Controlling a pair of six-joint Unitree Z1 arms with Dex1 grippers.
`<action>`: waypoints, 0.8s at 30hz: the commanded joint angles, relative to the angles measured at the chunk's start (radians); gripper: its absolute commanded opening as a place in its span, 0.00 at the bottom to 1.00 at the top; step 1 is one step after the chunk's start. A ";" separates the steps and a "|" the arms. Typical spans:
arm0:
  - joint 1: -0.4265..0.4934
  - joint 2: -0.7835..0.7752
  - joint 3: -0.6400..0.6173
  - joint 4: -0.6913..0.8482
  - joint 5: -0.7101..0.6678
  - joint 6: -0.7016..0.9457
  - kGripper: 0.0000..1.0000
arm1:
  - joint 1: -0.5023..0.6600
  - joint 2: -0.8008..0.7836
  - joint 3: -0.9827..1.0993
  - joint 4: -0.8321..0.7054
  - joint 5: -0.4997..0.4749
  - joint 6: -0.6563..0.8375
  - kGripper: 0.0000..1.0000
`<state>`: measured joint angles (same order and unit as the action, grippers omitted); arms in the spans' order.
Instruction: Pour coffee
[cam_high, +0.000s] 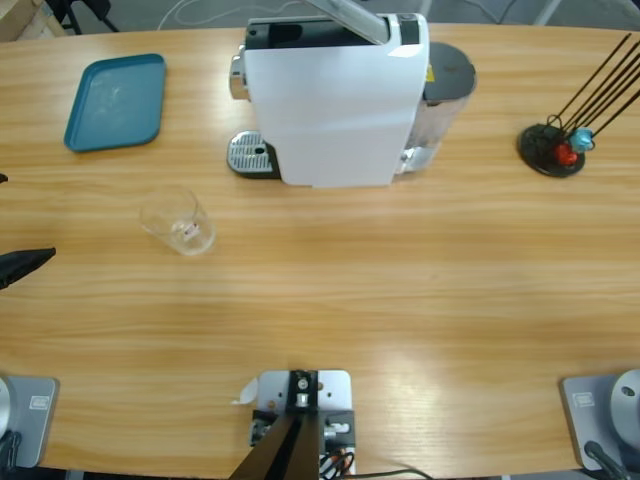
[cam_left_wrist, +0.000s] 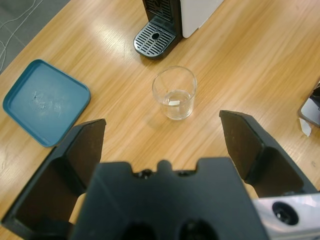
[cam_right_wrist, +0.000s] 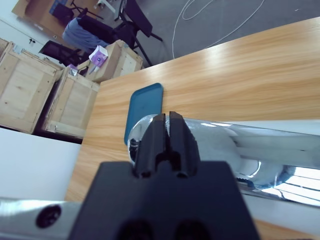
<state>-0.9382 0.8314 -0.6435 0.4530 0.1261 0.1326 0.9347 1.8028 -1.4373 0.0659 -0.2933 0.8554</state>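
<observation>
Clear round glass (cam_left_wrist: 174, 93) upright toward the tabletop's left edge, apparently without coffee; left gripper (cam_left_wrist: 165, 145) spread wide before it; right gripper (cam_right_wrist: 164, 131) pressed together above the glossy white coffee machine (cam_high: 335, 100); blue rounded tray (cam_high: 116, 101) near far-left corner.

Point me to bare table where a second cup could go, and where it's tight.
Free: the wide wood strip below the coffee machine, right of the glass, and the stretch between machine and black stand. There's also room between the blue tray and the glass. Tight: around the drip grate and near the left gripper at the left edge.
</observation>
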 joint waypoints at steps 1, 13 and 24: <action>0.009 -0.043 0.012 0.001 0.013 0.007 1.00 | -0.017 0.140 0.083 0.012 0.058 -0.022 0.00; 0.009 -0.037 0.030 0.000 0.020 -0.037 1.00 | -0.017 0.180 0.087 -0.009 0.065 -0.029 0.00; 0.009 -0.028 -0.001 -0.010 0.049 -0.104 1.00 | -0.016 0.236 0.117 0.026 0.066 0.025 0.00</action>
<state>-0.9382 0.8024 -0.6435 0.4516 0.1367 0.0473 0.8971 1.8691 -1.4115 0.0417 -0.2434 0.8624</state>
